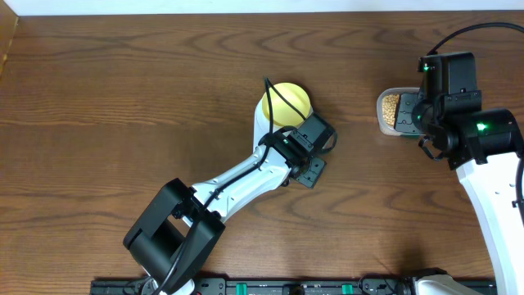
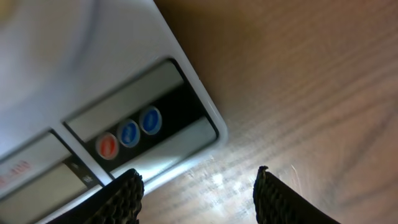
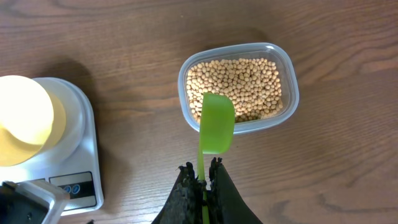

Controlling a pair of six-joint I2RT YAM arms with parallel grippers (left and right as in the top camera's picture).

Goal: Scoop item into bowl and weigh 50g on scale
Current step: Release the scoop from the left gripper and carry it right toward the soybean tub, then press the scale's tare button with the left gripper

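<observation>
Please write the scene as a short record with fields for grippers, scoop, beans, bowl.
left gripper: open, empty, beside front corner of white rectangular digital scale
right gripper: shut on green plastic scoop
scoop: over near rim of clear plastic tub
beans: small round beige beans, in the tub
bowl: small pale yellow round bowl, on the scale
</observation>
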